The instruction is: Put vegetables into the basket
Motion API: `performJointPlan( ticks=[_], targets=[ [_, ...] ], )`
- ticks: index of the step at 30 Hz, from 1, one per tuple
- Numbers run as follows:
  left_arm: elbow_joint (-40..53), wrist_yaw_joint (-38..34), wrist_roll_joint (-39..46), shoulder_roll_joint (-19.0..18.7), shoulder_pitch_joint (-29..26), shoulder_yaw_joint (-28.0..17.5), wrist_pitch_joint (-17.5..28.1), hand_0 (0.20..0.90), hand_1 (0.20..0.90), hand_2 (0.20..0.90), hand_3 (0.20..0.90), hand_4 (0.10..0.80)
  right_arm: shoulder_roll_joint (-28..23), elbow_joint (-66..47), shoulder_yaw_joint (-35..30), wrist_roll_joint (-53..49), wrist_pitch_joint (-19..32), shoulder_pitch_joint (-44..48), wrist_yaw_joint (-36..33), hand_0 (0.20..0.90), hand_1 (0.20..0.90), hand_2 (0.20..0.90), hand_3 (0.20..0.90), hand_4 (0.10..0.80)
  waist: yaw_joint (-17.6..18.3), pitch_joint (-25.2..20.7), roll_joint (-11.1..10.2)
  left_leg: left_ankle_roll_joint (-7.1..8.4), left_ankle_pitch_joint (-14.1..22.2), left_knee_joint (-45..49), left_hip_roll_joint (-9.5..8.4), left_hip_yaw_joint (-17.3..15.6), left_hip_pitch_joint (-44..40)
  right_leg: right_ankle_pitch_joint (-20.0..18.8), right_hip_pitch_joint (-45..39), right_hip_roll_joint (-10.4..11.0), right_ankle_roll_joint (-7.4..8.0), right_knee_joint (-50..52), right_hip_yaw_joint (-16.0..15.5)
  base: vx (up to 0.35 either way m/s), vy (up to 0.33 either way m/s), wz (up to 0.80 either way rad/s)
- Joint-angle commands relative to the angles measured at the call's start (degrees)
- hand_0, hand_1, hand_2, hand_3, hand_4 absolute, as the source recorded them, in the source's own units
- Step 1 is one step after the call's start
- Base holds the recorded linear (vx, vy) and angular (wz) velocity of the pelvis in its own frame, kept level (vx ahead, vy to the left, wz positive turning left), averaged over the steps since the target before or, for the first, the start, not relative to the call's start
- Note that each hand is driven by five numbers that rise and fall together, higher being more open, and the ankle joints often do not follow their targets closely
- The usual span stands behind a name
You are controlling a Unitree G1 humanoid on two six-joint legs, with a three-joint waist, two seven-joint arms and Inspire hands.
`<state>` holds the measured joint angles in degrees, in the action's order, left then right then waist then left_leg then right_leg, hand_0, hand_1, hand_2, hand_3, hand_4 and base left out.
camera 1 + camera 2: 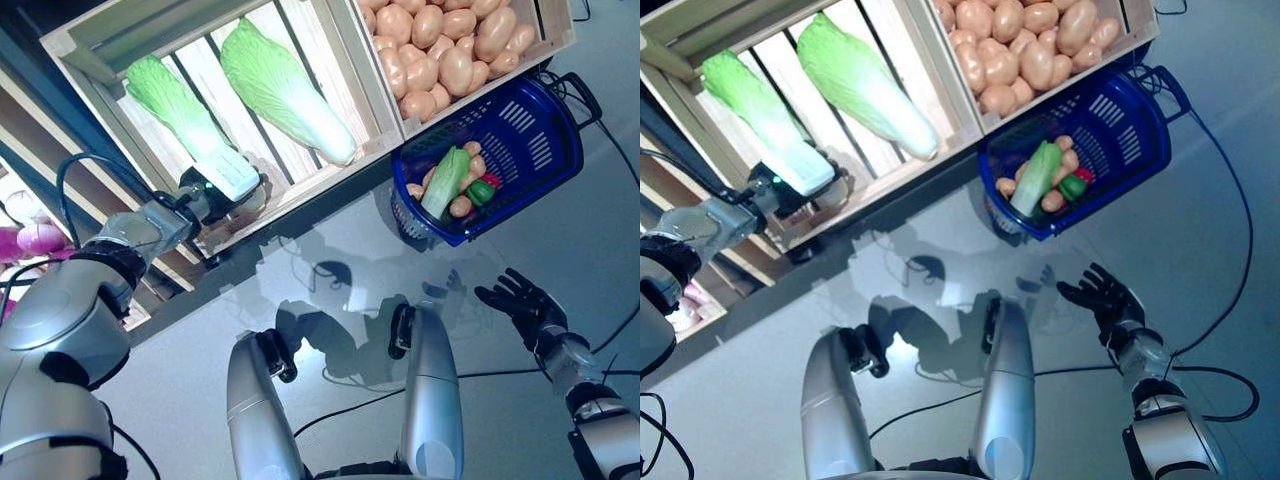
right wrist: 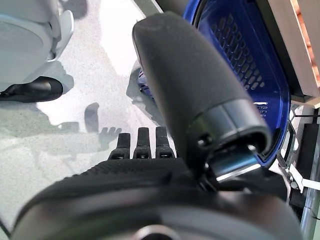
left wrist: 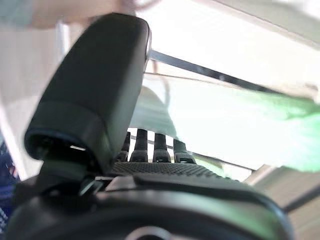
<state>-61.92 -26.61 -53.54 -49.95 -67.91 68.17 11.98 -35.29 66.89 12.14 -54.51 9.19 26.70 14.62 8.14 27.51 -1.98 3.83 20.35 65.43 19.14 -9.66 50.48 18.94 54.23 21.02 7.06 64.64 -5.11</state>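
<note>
The blue basket [image 1: 540, 130] stands on the floor beside the wooden stand and holds a long pale green vegetable [image 1: 446, 182], small potatoes, a green pepper [image 1: 481, 191] and something red. My left hand [image 1: 215, 192] is at the white base of a napa cabbage [image 1: 185, 125] in the stand's crate. In the left wrist view the cabbage [image 3: 225, 120] lies between the thumb [image 3: 95, 95] and the straight fingers [image 3: 155, 147]. My right hand [image 1: 525, 305] is open over the floor, apart from the basket, and it also shows in its wrist view [image 2: 140, 145].
The wooden stand [image 1: 385, 90] runs along the back, with slatted crates tilted toward me. The basket [image 1: 1120, 130] sits against its lower edge. Grey floor [image 1: 330, 260] spreads between the stand and me.
</note>
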Motion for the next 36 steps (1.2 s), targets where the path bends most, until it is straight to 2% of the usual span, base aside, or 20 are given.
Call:
performJointPlan(
  ticks=[1, 4, 11, 17, 18, 19, 22, 30, 36],
  targets=[
    [-2.0, -8.6, -4.8, -4.1, -6.1, -3.1, -6.4, 0.9, 0.9, 0.9, 0.9, 0.8, -5.3, -0.8, -1.1, -4.1, 5.2, -1.7, 1.1, 0.9, 0.9, 0.9, 0.9, 0.8, -0.1, 0.4, 0.5, 5.76, 4.4, 3.0, 3.81, 4.0, 2.6, -5.4, -1.5, 3.7, 4.63, -4.7, 1.2, -0.075, 0.029, 0.01],
    [-2.4, -8.0, -8.4, -4.5, -6.0, -3.6, -5.6, 0.9, 0.9, 0.9, 0.9, 0.8, -5.4, -1.0, -1.4, -5.0, 5.6, -2.0, 1.1, 0.9, 0.9, 0.9, 0.9, 0.8, -0.2, 1.1, 0.5, 5.85, 5.1, 5.5, 4.13, 4.6, 5.4, -5.0, 1.3, 4.0, 4.43, -2.5, 1.6, -0.064, 0.016, 0.03],
    [-3.4, -0.9, -9.1, -4.8, -5.3, -2.2, -7.9, 0.9, 0.9, 0.9, 0.9, 0.8, -7.3, -1.7, -1.9, -7.1, 4.9, -0.7, 1.0, 0.9, 0.9, 0.9, 0.9, 0.8, 0.2, 1.7, 0.7, 6.17, 6.8, 10.5, 4.56, 6.8, 11.9, -4.3, 7.4, 4.6, 4.32, 1.6, 3.5, -0.038, 0.038, 0.04],
    [-3.0, -1.9, -8.3, -5.7, -5.0, -2.0, -8.3, 0.9, 0.9, 0.9, 0.9, 0.8, -8.5, -3.5, -2.0, -9.0, 4.8, -0.8, 1.0, 0.9, 0.9, 0.9, 0.9, 0.8, 0.4, 1.9, 1.0, 5.85, 7.5, 12.8, 4.84, 7.6, 15.2, -3.8, 11.1, 4.7, 3.88, 4.4, 4.6, -0.04, 0.05, -0.01],
    [-3.0, -2.0, -8.3, -5.8, -5.1, -2.0, -7.6, 0.486, 0.486, 0.486, 0.486, 0.524, -8.6, -3.5, -2.2, -9.4, 4.8, -0.9, 1.1, 0.9, 0.9, 0.9, 0.9, 0.8, 0.4, 1.9, 1.1, 5.84, 7.7, 13.2, 4.85, 7.7, 15.6, -3.7, 11.5, 4.7, 3.79, 4.8, 4.7, -0.034, 0.022, -0.02],
    [-3.0, -1.8, -7.9, -5.8, -5.2, -1.8, -6.9, 0.3, 0.3, 0.3, 0.3, 0.4, -8.6, -3.5, -2.4, -9.6, 4.9, -0.9, 1.2, 0.9, 0.9, 0.9, 0.9, 0.8, 0.4, 1.8, 1.2, 5.72, 7.7, 13.4, 4.88, 7.7, 15.9, -3.5, 11.8, 4.7, 3.72, 5.1, 4.8, 0.0, 0.0, 0.0],
    [-2.5, -2.2, -6.7, -5.9, -5.4, -1.4, -4.0, 0.3, 0.3, 0.3, 0.3, 0.4, -8.6, -3.4, -2.7, -10.0, 5.1, -1.0, 1.7, 0.9, 0.9, 0.9, 0.9, 0.8, 0.3, 1.5, 1.3, 5.42, 8.3, 14.3, 4.95, 7.8, 16.1, -2.7, 12.2, 4.8, 3.39, 6.5, 4.7, 0.0, 0.0, 0.0],
    [-1.5, -5.1, -5.1, -7.0, -5.4, -1.0, -1.5, 0.3, 0.3, 0.3, 0.3, 0.4, -8.8, -3.7, -2.9, -10.5, 4.7, -0.3, 2.1, 0.9, 0.9, 0.9, 0.9, 0.8, 0.2, 0.0, 1.6, 4.76, 8.8, 15.0, 5.37, 7.7, 15.3, -1.3, 11.7, 4.9, 2.76, 8.3, 4.4, 0.0, 0.0, 0.0],
    [-0.8, -6.1, -3.3, -7.5, -4.4, -1.7, 1.4, 0.3, 0.3, 0.3, 0.3, 0.4, -8.2, -3.9, -3.2, -10.2, 3.9, -0.4, 2.5, 0.9, 0.9, 0.9, 0.9, 0.8, 0.2, -1.9, 1.6, 4.04, 7.7, 12.1, 5.25, 5.9, 11.1, -1.4, 7.4, 4.6, 2.35, 5.9, 2.7, 0.015, -0.015, -0.02]
  ],
)
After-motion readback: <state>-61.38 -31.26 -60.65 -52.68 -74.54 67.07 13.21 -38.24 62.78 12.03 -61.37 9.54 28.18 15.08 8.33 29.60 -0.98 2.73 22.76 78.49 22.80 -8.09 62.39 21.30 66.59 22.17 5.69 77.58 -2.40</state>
